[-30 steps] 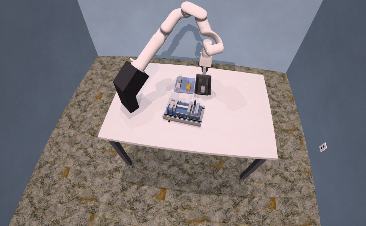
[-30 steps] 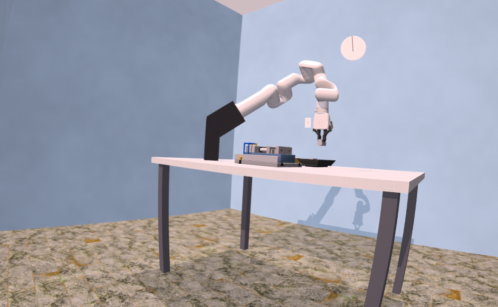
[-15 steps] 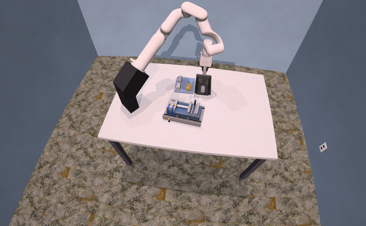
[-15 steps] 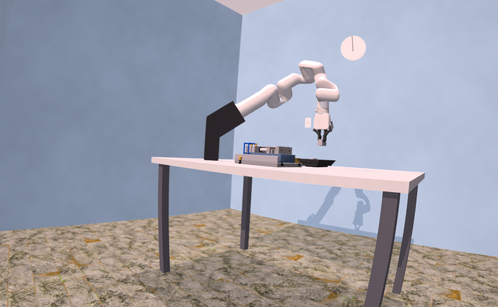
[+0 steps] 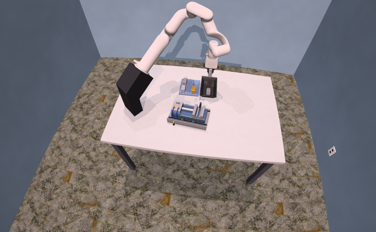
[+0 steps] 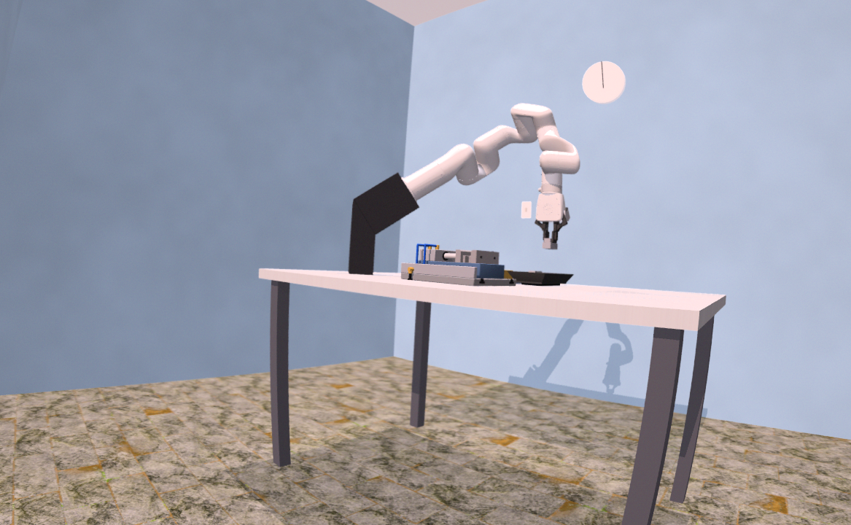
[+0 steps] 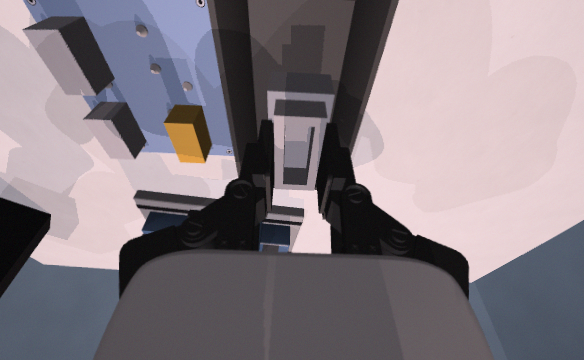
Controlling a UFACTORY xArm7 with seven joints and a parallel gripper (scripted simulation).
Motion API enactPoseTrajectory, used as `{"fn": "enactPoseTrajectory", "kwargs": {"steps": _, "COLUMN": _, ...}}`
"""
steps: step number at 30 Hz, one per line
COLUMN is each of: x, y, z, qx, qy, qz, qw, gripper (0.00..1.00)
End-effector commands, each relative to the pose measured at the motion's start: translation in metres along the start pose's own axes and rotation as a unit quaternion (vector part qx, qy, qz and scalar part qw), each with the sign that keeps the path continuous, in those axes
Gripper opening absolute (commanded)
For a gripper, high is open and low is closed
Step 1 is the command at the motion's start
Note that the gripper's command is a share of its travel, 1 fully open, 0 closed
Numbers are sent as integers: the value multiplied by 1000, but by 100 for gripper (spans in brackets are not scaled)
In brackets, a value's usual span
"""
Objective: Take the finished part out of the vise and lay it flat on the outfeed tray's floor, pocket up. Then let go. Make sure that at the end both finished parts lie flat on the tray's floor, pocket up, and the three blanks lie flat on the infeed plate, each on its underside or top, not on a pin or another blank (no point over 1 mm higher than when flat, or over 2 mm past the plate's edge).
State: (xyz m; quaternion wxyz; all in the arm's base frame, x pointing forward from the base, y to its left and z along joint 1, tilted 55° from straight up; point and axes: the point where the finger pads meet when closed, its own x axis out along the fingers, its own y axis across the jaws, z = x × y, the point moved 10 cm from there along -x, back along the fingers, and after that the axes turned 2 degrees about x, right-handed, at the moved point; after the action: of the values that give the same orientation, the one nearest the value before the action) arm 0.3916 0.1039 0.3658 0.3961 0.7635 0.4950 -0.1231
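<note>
My gripper (image 6: 550, 238) is shut on the finished part (image 7: 296, 150), a small pale grey block with a recessed pocket. It hangs well above the black outfeed tray (image 5: 208, 86), which also shows low on the table in the side view (image 6: 539, 277). From above, the gripper (image 5: 210, 72) sits over the tray's far end. A pale grey shape (image 5: 208, 91) shows on the tray floor; I cannot tell what it is. The vise (image 5: 188, 113) stands in front of the tray with nothing between its jaws.
A blue fixture plate (image 5: 188, 86) left of the tray carries two grey blocks and an orange block (image 7: 188, 133). The arm's black base (image 5: 132, 88) stands at the table's left. The tray has raised walls on all sides.
</note>
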Motion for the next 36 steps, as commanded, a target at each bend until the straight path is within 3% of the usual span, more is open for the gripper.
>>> {"fn": "enactPoseTrajectory", "kwargs": {"steps": 1, "x": -1, "y": 1, "z": 0, "qx": 0, "qy": 0, "qz": 2, "qw": 1000, "gripper": 0}}
{"fn": "enactPoseTrajectory", "kwargs": {"steps": 16, "x": 7, "y": 1, "z": 0, "qx": 0, "qy": 0, "qz": 2, "qw": 1000, "gripper": 0}}
{"fn": "enactPoseTrajectory", "kwargs": {"steps": 36, "x": 36, "y": 1, "z": 0, "qx": 0, "qy": 0, "qz": 2, "qw": 1000, "gripper": 0}}
